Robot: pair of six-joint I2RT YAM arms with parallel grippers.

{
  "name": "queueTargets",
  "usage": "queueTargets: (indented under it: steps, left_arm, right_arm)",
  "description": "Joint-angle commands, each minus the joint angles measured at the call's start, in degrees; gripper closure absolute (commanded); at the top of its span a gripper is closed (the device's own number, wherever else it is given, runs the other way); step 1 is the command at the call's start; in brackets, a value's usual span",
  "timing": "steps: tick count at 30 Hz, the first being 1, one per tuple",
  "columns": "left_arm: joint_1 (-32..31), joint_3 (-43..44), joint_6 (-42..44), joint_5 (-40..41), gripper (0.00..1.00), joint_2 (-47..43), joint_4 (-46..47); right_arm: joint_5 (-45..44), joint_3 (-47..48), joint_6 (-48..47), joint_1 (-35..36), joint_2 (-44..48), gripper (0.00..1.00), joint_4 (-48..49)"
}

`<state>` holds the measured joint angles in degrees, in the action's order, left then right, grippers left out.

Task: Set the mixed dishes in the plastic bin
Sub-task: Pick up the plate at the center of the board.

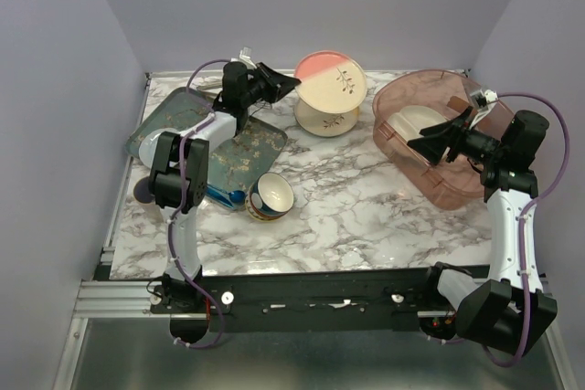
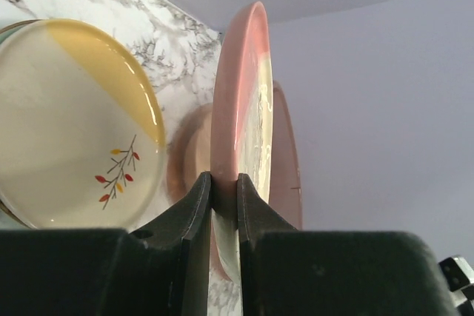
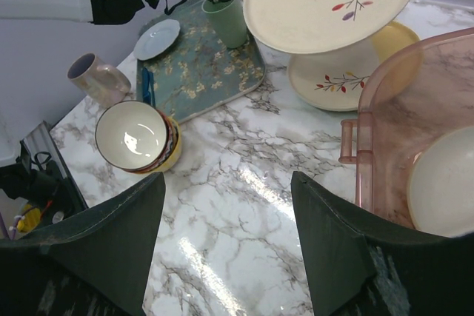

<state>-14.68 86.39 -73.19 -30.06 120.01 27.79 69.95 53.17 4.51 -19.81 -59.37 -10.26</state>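
Black fingers (image 2: 194, 205) of the left pincer (image 2: 224, 183) fill the bottom of the left wrist view, closed on the rim of the pink plate (image 2: 241, 94). That thin edge is the only part a narrow jaw can catch. The edge grip holds the plate in the air, face up and slightly tilted, above the yellow plate (image 1: 326, 121) and apart from it. The bin (image 1: 448, 191) stands to the right of both, so I judge the carry across is not yet made.

The right pincer (image 3: 229, 242) is spread wide and holds nothing. It hovers over the near left part of the bin, above a cream plate (image 1: 416, 121) that already lies inside. It seems to be waiting, and may have to give way for the pink plate to come in.

The pink plate is round and shallow, pink on one part and cream on the rest, with a small sprig of red leaves. It looks glossy, so it may slip in so slight a grip. The yellow plate is its twin in yellow and cream.

On the tabletop (image 1: 366, 216) the bowl (image 1: 271, 196) lies tipped just beside the tray (image 1: 247, 148), its cream inside showing. A small pale plate (image 3: 157, 38) rests on the tray.
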Motion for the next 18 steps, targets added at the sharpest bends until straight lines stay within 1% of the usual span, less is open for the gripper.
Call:
queueTargets:
  steps: [1, 4, 6, 8, 9, 11, 12, 13, 14, 15, 16, 18]
  left_arm:
    - [0.35, -1.04, -4.07, -2.81, 1.00, -8.03, 8.86]
    - [0.09, -3.67, -4.86, -2.90, 1.00, -10.40, 9.91]
    - [0.00, -5.08, -5.56, -3.07, 1.00, -12.16, 10.87]
    - [-0.35, -7.37, -6.52, -3.07, 1.00, -13.74, 12.10]
    - [-0.61, -8.07, -8.09, -3.07, 1.00, -14.09, 14.03]
    - [-1.58, -9.74, -9.42, -3.33, 1.00, -14.80, 15.53]
    - [-2.02, -10.27, -10.13, -3.33, 1.00, -15.06, 16.50]
    - [-2.37, -10.80, -10.48, -3.33, 1.00, -15.33, 17.03]
    - [-3.16, -12.11, -10.83, -3.25, 1.00, -15.68, 17.82]
    - [-3.60, -12.64, -11.36, -2.99, 1.00, -15.85, 19.30]
    - [-3.87, -13.17, -12.23, -2.98, 1.00, -16.03, 20.19]
    - [-5.44, -14.67, -12.77, -2.46, 1.00, -16.56, 21.68]
  right_arm:
    - [1.24, -0.34, 0.06, 0.91, -0.65, 0.23, 0.33]
    - [0.01, -0.43, 0.06, 2.58, -1.44, 0.23, 0.33]
    - [-1.30, -0.35, 0.14, 4.16, -2.67, 0.19, 0.33]
    - [-2.01, -0.34, 0.32, 5.22, -4.07, 0.18, 0.42]
    - [-2.54, -0.26, 0.67, 6.01, -4.52, 0.16, 0.59]
    - [-2.72, -0.43, 2.51, 6.54, -5.48, 0.16, 1.29]
    - [-2.89, -0.69, 3.82, 6.72, -6.10, 0.15, 3.30]
    - [-3.07, -1.83, 7.58, 6.80, -6.28, 0.15, 4.80]
    - [-3.16, -2.53, 9.44, 6.89, -6.45, 0.15, 6.47]
    - [-3.68, -3.41, 11.46, 6.89, -6.37, 0.13, 9.79]
    - [-3.94, -4.29, 15.92, 6.98, -6.28, 0.12, 12.61]
    - [-5.43, -6.40, 19.73, 7.16, -6.02, 0.08, 17.09]
